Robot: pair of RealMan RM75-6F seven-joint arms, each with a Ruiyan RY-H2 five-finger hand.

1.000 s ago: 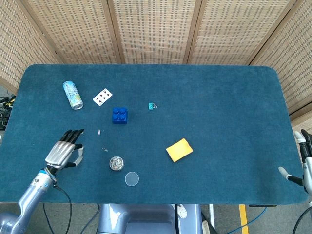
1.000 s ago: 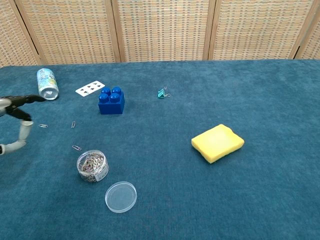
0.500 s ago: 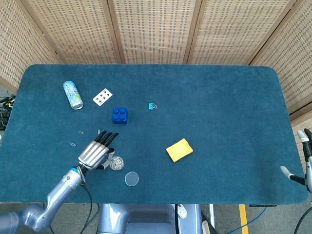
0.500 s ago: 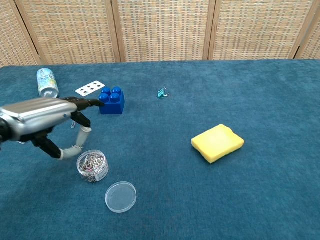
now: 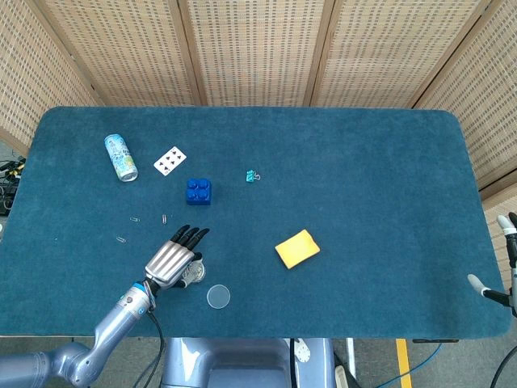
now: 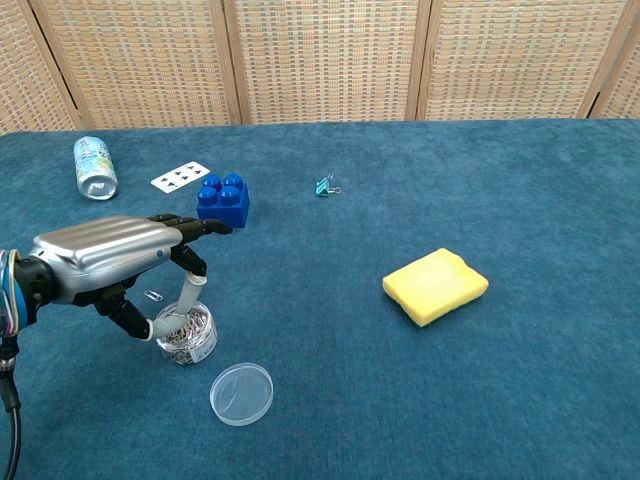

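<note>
— Where the left hand [image 6: 110, 262] hangs, what sits under it?

— A small round jar [image 6: 187, 334] of clear plastic, heaped with thin wire paper clips; it stands near the front edge of the counter [image 5: 363, 162], left of centre; the thumb reaches down to its rim, the darker fingers [image 6: 205, 228] stretch flat and apart above it, and the pale-tipped index finger meets the thumb.

— And the hand itself?

— Smooth silver shell on the back, black fingertips, a pale thumb; in the head view it [image 5: 172, 260] covers part of the jar.

— What lies closest?

— A flat, round, see-through lid [image 6: 241, 394] just in front of the jar, apart from it; one loose paper clip [image 6: 153, 296] beside the hand, more clips [image 5: 133, 219] scattered further left.

— Further out?

— A glossy blue studded block [image 6: 223, 202]; a white playing card [image 6: 180, 178] with dark pips, too small to read; a drink can [image 6: 94, 167] on its side, pale with a printed label I cannot make out; a tiny teal binder clip [image 6: 323, 186]; a soft yellow sponge [image 6: 435, 285], rounded at the corners, well to the right.

— The surface?

— Dark teal, felt-like cloth; woven cane panels [image 5: 258, 48] in wooden frames behind.

— The right hand?

— Only pale fingertips [image 5: 507, 222] show at the counter's right edge in the head view; I cannot tell whether it is clenched or spread.
</note>
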